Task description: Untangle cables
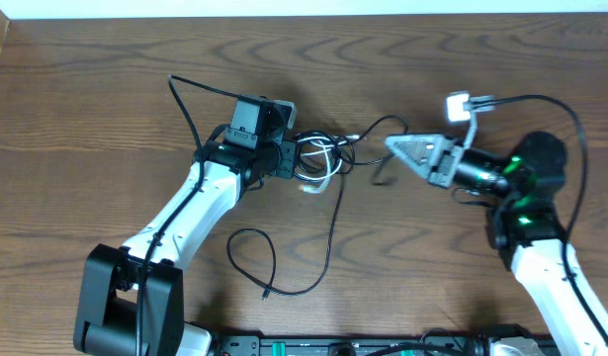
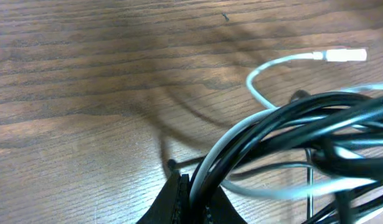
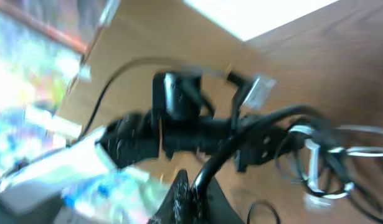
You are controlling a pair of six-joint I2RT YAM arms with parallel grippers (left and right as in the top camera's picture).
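The cables (image 1: 321, 158) are knotted in a black and white tangle at the table's middle. My left gripper (image 1: 287, 156) is at the tangle's left side. In the left wrist view this gripper (image 2: 200, 200) is shut on a bundle of black cables (image 2: 284, 127) and one white cable (image 2: 266, 68), whose plug (image 2: 347, 55) hangs above the wood. My right gripper (image 1: 392, 144) is to the right of the tangle. The blurred right wrist view shows it (image 3: 196, 194) shut on a single black cable (image 3: 217, 160) that leads toward the tangle. One long black cable (image 1: 330, 232) trails toward the front and ends in a loop (image 1: 252, 255).
The wooden table (image 1: 86, 129) fills the view, with its far edge along the top. The left arm (image 1: 175, 222) reaches in from the front left and the right arm (image 1: 526, 198) from the front right. A thick black wire (image 1: 190, 99) arcs off the left wrist.
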